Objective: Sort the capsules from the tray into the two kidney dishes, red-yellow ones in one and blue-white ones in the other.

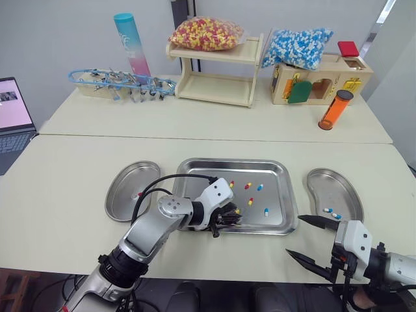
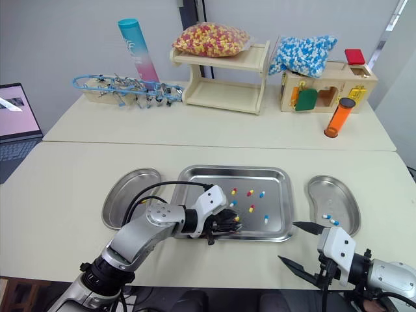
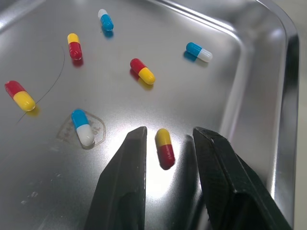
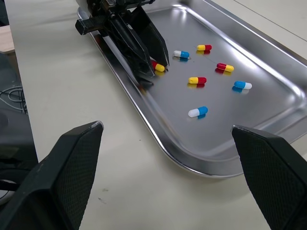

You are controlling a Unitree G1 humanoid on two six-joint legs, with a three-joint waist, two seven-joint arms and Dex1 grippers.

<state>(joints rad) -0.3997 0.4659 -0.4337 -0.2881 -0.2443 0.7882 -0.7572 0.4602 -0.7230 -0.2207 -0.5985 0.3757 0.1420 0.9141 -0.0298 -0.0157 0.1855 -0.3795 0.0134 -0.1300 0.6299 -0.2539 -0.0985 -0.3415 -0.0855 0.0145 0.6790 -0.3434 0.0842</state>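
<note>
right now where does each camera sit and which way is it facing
Head pair: on the head, looking forward and down at the tray and both arms.
Left wrist: along the partly open left gripper, straddling a red-yellow capsule on the tray.
Right wrist: along the open right gripper, facing the tray.
Shared: right wrist also shows the left gripper at that capsule.

Laptop (image 1: 13,120) at far left; rear table (image 1: 195,123): teal-pink tube (image 1: 132,47), wooden shelf (image 1: 218,75) (bag of red-yellow capsules (image 1: 206,32) on top), wooden box (image 1: 322,83), orange cylinder (image 1: 335,109) just beside it
</note>
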